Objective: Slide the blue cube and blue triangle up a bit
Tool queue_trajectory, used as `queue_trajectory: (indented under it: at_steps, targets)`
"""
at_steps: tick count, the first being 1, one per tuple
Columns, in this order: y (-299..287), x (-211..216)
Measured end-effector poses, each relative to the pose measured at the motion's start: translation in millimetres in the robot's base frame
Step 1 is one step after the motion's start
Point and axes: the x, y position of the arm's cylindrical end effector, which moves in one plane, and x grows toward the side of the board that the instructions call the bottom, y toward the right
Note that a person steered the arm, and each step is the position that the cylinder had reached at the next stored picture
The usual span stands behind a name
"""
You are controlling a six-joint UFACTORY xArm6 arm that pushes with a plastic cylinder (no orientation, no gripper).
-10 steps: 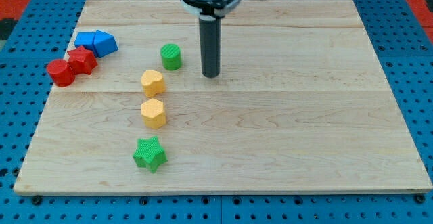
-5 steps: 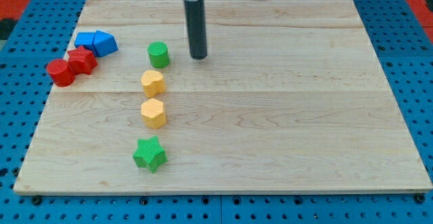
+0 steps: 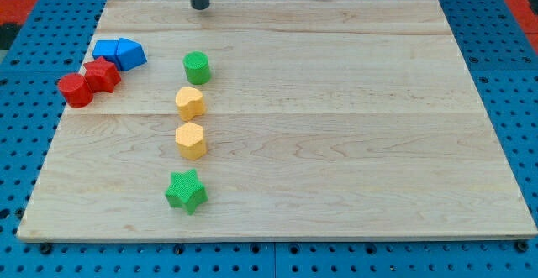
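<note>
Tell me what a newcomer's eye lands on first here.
A column of four blocks left of centre: green cylinder, two yellow blocks, green star. At the left edge, the blue cube and blue triangle touch one red block. My tip sits at the board's top edge.

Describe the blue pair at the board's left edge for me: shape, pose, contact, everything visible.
The blue cube and blue triangle sit pressed side by side near the wooden board's upper left, cube on the view's left. Both look like matte plastic, lying flat. The red block just below appears to touch them; a red cylinder sits further down-left. My tip is well away, up and to the view's right, at the board's top edge.
</note>
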Motion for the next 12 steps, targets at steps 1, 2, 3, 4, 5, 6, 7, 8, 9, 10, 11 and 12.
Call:
queue_trajectory:
  at_steps: [1, 2, 3, 4, 5, 6, 7, 8, 9, 10, 11, 12]
  targets:
    - [-44.0, 1.0]
    - [-84.7, 1.0]
    - [-106.4, 1.0]
    - [-114.9, 12.1]
    - [-139.7, 14.0]
    - [-169.9, 19.1]
    - [-169.6, 29.7]
    - [-169.6, 92.8]
    - [-169.6, 144.5]
    - [-143.1, 144.6]
    - [-103.0, 138.0]
    - [-77.4, 136.6]
